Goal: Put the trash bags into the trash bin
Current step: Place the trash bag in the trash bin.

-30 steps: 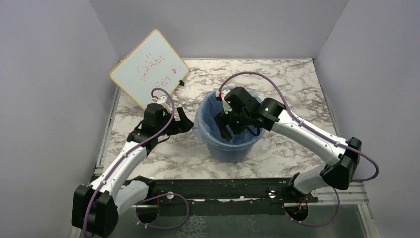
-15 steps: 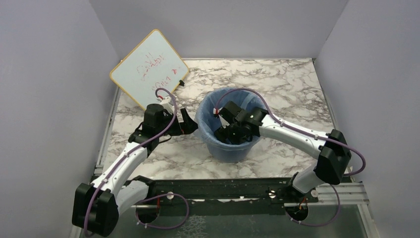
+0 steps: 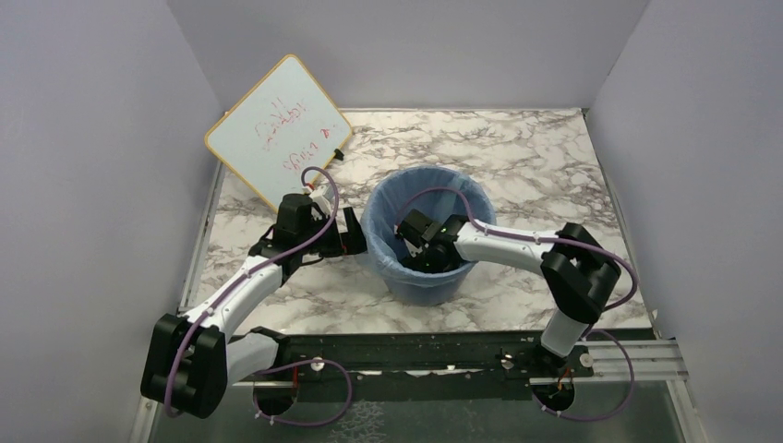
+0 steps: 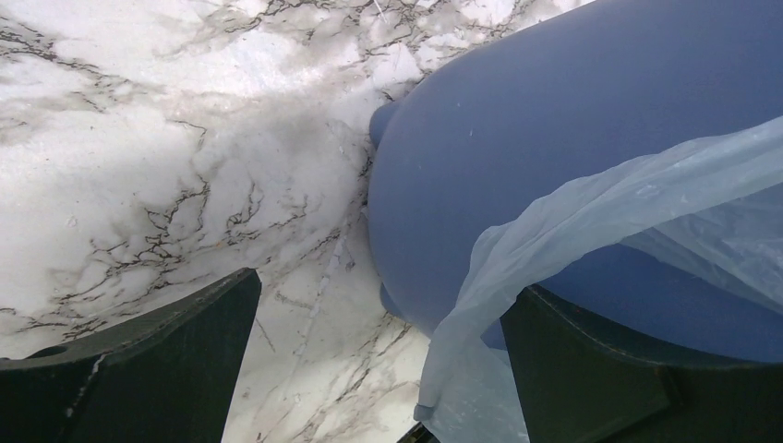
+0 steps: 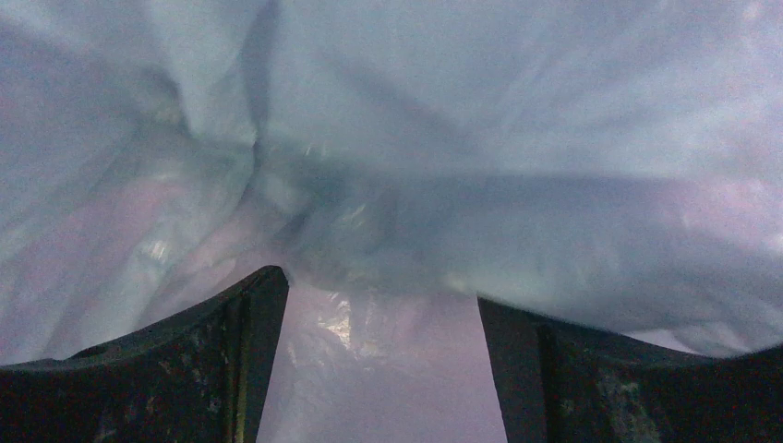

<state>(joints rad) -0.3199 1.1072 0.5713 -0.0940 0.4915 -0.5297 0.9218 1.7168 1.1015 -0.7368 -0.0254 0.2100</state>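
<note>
One trash bag [image 3: 386,210] lining the blue bucket [image 3: 420,289], edge draped over its left rim.
Right gripper [image 5: 380,314], jaws spread, reaches inside, probably seating the film; left gripper [image 4: 379,300], jaws spread wide, flanks the overhanging edge.

The bin [image 3: 420,281] is a solid mid-blue, and the bag [image 4: 591,208] is a way paler, see-through blue. The table [image 3: 554,157] is white marble with grey-black veins all over. The whiteboard [image 3: 277,125] is white with red scribbles. The left arm [image 3: 235,295] and right arm [image 3: 503,242] are white with black joints.
</note>
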